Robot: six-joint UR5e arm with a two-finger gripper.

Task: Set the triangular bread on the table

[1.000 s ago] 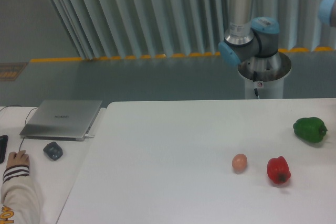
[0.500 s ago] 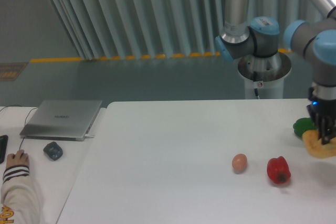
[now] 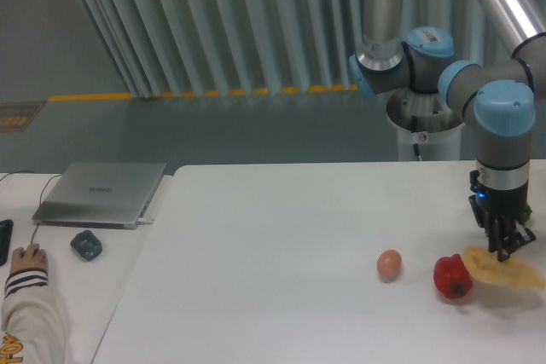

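While the two-finger gripper (image 3: 502, 249) hangs over the right end of the large white table (image 3: 281, 262), the flat golden-tan triangular bread (image 3: 505, 268) sits directly beneath its fingertips, pinched near its upper left part. The jaws stand narrow, closed on the bread's edge — the wedge hangs from them rather than lying flat, and a faint shadow shows on the tabletop under it. The bread's long axis runs roughly left to right, sloping down toward the right edge of the view, with its far tip near that edge. Its left end lies just beside the red bell pepper (image 3: 452, 276); whether the two touch cannot be told. A small tan egg (image 3: 389, 264) rests on the table left of the pepper, apart from it. On the adjoining white desk (image 3: 77, 270) at the left lie a closed grey laptop (image 3: 101, 193), a dark mouse-like object (image 3: 85, 245) and — at the lower corner — a person's hand (image 3: 27, 258) in a striped cuff.
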